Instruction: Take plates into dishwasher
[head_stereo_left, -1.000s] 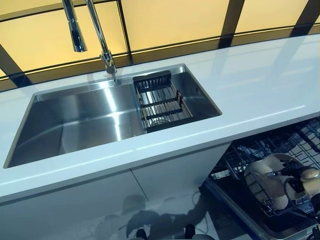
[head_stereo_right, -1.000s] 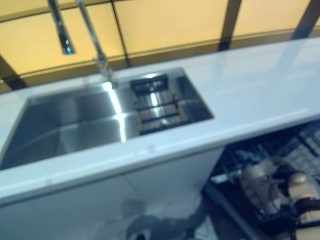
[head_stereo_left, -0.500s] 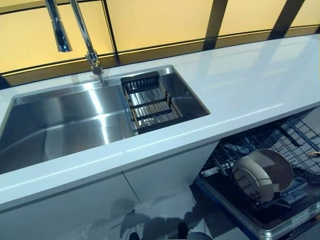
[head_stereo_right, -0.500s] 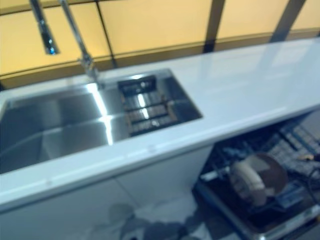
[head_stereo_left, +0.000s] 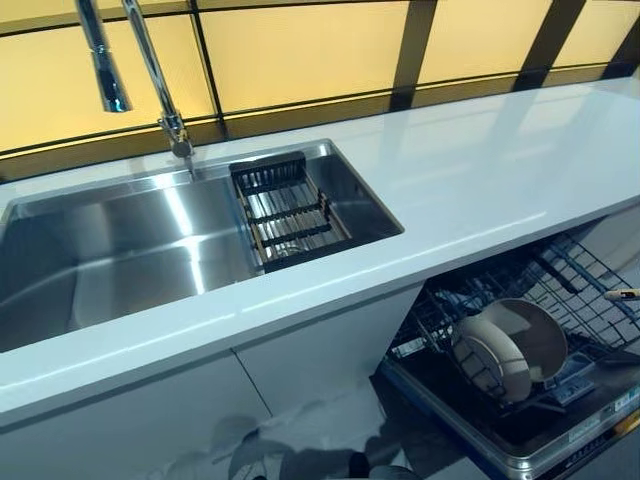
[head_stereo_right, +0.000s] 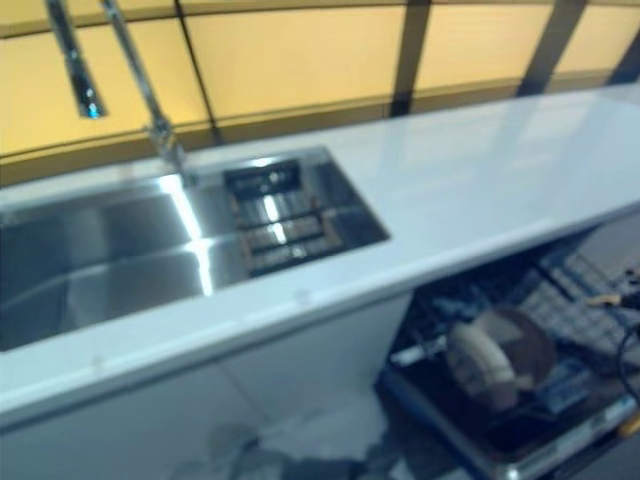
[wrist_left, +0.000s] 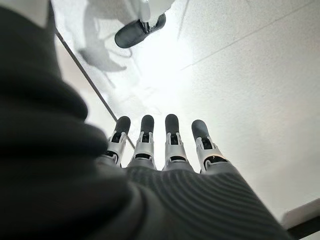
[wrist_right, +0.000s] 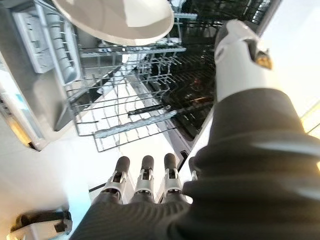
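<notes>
Plates (head_stereo_left: 505, 350) stand on edge in the pulled-out dishwasher rack (head_stereo_left: 560, 290), below the white counter's (head_stereo_left: 480, 180) front edge. Right hand (wrist_right: 145, 182): fingers straight, empty, hanging clear of the rack's outer rim over open floor; one plate (wrist_right: 117, 20) shows well beyond its fingertips, rack wires between. Left hand (wrist_left: 160, 150): fingers straight, holding nothing, only bare floor (wrist_left: 250, 75) past them. Sink (head_stereo_left: 130, 250) with drain basket (head_stereo_left: 285, 210) sits apart from both hands.
</notes>
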